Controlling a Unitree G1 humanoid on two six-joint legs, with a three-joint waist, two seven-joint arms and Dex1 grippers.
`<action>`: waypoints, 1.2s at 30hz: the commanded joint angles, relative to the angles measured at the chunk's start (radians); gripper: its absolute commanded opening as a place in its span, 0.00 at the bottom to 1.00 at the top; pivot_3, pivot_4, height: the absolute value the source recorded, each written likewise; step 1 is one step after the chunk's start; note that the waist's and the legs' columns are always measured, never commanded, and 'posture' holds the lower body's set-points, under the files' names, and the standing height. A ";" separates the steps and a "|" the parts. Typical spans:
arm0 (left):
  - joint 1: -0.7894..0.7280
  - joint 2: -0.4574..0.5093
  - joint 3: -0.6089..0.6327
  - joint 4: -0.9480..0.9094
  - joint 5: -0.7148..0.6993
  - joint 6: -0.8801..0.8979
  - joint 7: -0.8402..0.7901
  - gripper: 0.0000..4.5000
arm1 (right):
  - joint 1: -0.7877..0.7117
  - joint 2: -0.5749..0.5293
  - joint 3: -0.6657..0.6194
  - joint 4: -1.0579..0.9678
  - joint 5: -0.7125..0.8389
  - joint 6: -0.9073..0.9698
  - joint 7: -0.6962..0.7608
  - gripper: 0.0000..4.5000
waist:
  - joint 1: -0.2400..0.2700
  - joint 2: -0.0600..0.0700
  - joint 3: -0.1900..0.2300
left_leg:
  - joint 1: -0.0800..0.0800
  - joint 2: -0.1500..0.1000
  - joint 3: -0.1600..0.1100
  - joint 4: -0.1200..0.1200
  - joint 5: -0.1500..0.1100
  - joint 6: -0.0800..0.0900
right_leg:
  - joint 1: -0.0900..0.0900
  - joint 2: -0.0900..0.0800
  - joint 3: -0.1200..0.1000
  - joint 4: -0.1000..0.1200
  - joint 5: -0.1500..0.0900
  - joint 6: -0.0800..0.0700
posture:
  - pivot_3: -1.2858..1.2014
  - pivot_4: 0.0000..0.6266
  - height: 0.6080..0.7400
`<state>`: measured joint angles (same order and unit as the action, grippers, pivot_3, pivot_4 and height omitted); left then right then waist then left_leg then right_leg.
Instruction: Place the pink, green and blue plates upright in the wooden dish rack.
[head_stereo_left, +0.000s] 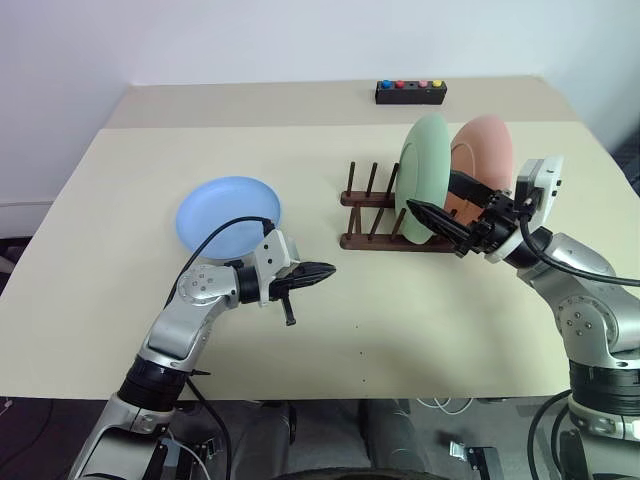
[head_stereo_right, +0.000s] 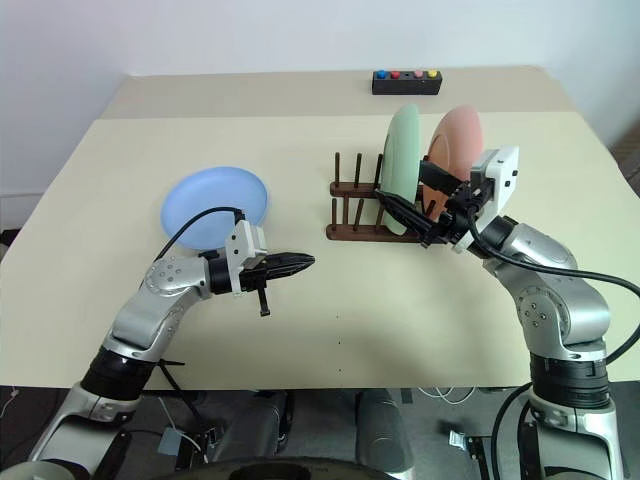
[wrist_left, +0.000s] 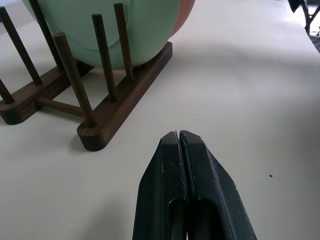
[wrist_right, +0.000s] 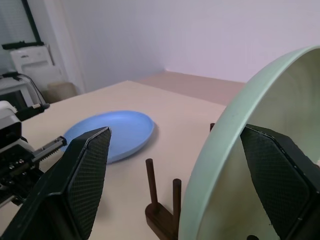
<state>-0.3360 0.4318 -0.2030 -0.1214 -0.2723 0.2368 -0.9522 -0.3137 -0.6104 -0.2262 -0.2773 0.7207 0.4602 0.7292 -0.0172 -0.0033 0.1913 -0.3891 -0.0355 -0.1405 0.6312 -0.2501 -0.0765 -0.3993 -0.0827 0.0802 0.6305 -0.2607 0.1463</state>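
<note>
The green plate (head_stereo_left: 425, 165) and the pink plate (head_stereo_left: 485, 150) stand upright side by side in the right end of the wooden dish rack (head_stereo_left: 365, 215). My right gripper (head_stereo_left: 452, 205) is open, one finger on each side of the green plate's near rim (wrist_right: 235, 115). The blue plate (head_stereo_left: 228, 215) lies flat on the table to the left of the rack. My left gripper (head_stereo_left: 320, 272) is shut and holds nothing. It hovers just in front of the blue plate and points right, toward the rack's empty pegs (wrist_left: 102, 55).
A small black box with coloured buttons (head_stereo_left: 410, 92) sits at the table's far edge behind the rack. The beige table (head_stereo_left: 400, 320) is bare in front of both arms. A cable loops from my left wrist over the blue plate's near rim.
</note>
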 joint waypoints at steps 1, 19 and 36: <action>-0.011 0.000 0.003 -0.025 -0.005 -0.006 0.001 0.00 | -0.039 -0.027 -0.031 -0.060 -0.030 -0.039 -0.014 0.92 | 0.000 0.000 0.000 | 0.000 0.000 0.000 0.000 0.000 0.000 | 0.000 0.000 0.000 0.000 0.000 0.000 | 0.52 0.24 1.00; -0.007 0.016 0.039 -0.032 -0.016 0.006 0.015 0.00 | -0.178 -0.101 -0.006 -0.103 -0.181 -0.116 -0.030 0.92 | 0.000 -0.001 0.000 | -0.001 0.000 0.000 0.000 0.000 0.000 | -0.001 0.000 0.000 0.000 0.000 0.000 | 0.52 0.24 1.00; 0.000 0.025 0.055 -0.034 -0.016 0.002 0.030 0.00 | -0.144 -0.124 -0.044 -0.135 -0.141 -0.062 -0.021 0.92 | 0.001 -0.001 0.000 | -0.001 0.000 0.000 0.000 0.000 0.000 | -0.001 0.000 0.000 0.000 0.000 0.000 | 0.52 0.24 1.00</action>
<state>-0.3356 0.4509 -0.1705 -0.1217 -0.2748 0.2498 -0.9268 -0.4716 -0.7177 -0.2235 -0.3608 0.5433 0.3763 0.7103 -0.0166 -0.0038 0.1915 -0.3900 -0.0354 -0.1402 0.6310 -0.2501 -0.0765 -0.4005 -0.0829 0.0802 0.6304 -0.2607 0.1463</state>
